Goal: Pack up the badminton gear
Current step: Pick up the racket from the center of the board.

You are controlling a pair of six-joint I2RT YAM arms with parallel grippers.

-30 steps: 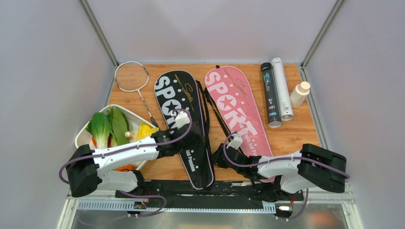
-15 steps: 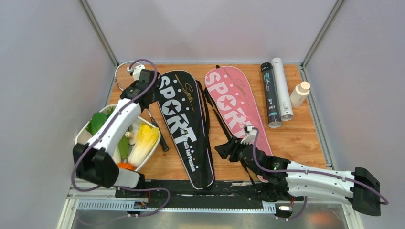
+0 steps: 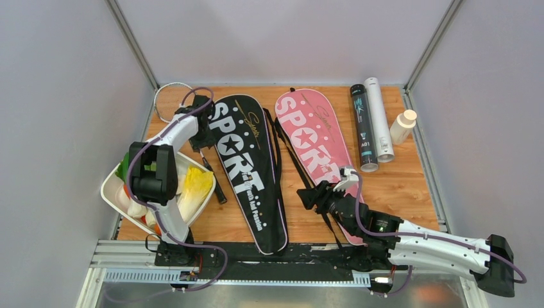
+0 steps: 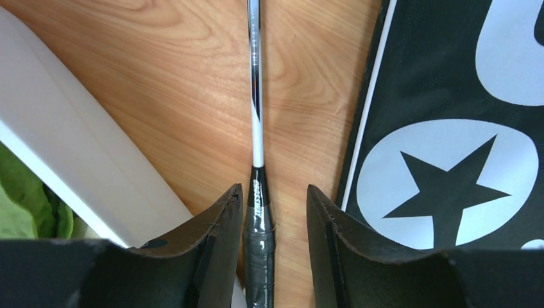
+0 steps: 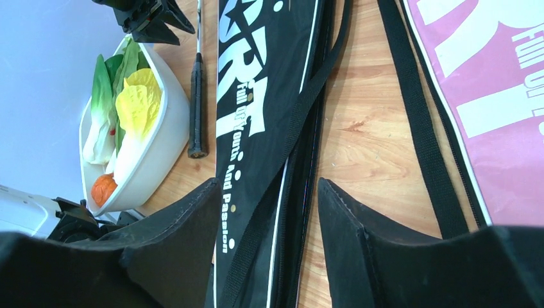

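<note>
**Step in hand: grasping the racket for bagging.** The racket lies flat along the left side of the worktop. Its head is at the far-left corner and its handle points toward the near edge, between the tray and the black bag. The left claw stands partly open astride the place where the thin shaft meets the wrapped handle. A gap shows on each side, so nothing is gripped yet. The right claw hovers by the near edge, jaws apart and empty, over the gap between the black and pink bags. The pink bag is just beside it. Two tubes lie at the far-right corner, well apart from both claws.

**Doing it well (a judgement).**
- The shaft sits nearer the tray-side finger, so it should be centred before closing or the racket may skid sideways.
- The wrapped handle looks a surer hold than the slick, thin shaft, which could roll between the pads.
- The claw should come low enough for the pads to bracket the handle, then close squarely.
- The lift should be level — a long racket held at one point will tend to droop at the head — and clear of the tray rim and the bag's edge.

Whether the black bag's mouth is open cannot be told.
</note>
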